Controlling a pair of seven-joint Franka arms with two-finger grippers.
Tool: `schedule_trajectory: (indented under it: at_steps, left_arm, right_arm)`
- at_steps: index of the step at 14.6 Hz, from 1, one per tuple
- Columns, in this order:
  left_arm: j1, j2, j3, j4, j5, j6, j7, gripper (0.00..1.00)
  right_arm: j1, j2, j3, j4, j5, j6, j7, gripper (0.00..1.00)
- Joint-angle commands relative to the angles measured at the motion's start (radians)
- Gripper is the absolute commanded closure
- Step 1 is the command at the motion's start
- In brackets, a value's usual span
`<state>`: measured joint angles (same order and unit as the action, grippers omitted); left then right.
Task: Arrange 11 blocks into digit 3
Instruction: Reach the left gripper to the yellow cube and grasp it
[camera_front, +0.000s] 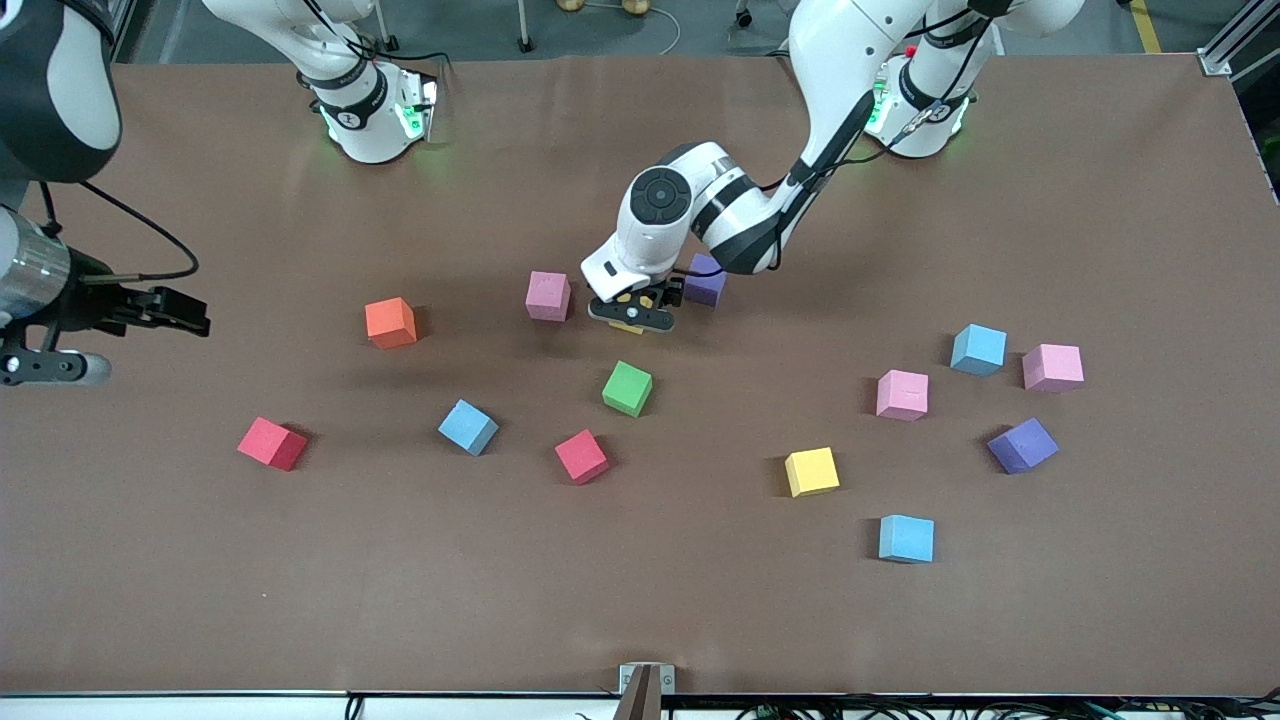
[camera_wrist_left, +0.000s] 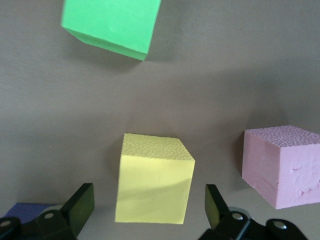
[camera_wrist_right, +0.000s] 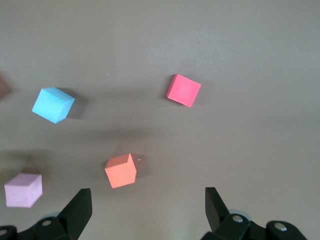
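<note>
Left gripper (camera_wrist_left: 150, 207) low over table, jaws spread astride yellow foam cube (camera_wrist_left: 154, 180), not clamped; likely about to grasp it betw. pink foam cube (camera_front: 548, 296) and purple foam cube (camera_front: 706, 280) for a bar of the 3. Right gripper (camera_wrist_right: 147, 205) waits, jaws apart, empty, over the right arm's end.

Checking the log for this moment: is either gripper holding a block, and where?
Nothing is held. The left gripper stands open around the yellow block, fingers clear of its sides. The right gripper waits open.

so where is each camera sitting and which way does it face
Front view: high across the table, facing both arms' bases; left gripper is down between a pink block and a purple block.
Left wrist view: looks down past open fingers at a yellow block; shares that pink block and the green block.
Right wrist view: high, open right gripper above the orange block.
</note>
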<state>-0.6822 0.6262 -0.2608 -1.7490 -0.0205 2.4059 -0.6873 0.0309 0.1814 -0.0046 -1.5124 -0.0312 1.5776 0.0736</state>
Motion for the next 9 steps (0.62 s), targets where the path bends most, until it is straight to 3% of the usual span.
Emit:
schedule_trajectory:
  at_steps: [1, 4, 7, 9]
  left_arm:
    - [-0.017, 0.041, 0.009, 0.042, 0.024, -0.002, -0.037, 0.05]
    - [-0.033, 0.062, 0.014, 0.042, 0.044, 0.015, -0.04, 0.15]
    - [-0.033, 0.055, 0.014, 0.036, 0.044, 0.013, -0.088, 0.51]
    - [-0.045, 0.041, 0.012, 0.028, 0.047, 0.004, -0.255, 0.66]
  right_arm:
    - [0.078, 0.009, 0.006, -0.021, -0.003, 0.024, 0.197, 0.0]
    - [0.135, 0.009, 0.008, -0.069, 0.037, 0.088, 0.317, 0.0]
    - [0.161, 0.024, 0.008, -0.109, 0.06, 0.123, 0.388, 0.0]
    - [0.167, 0.023, 0.008, -0.165, 0.082, 0.175, 0.399, 0.0]
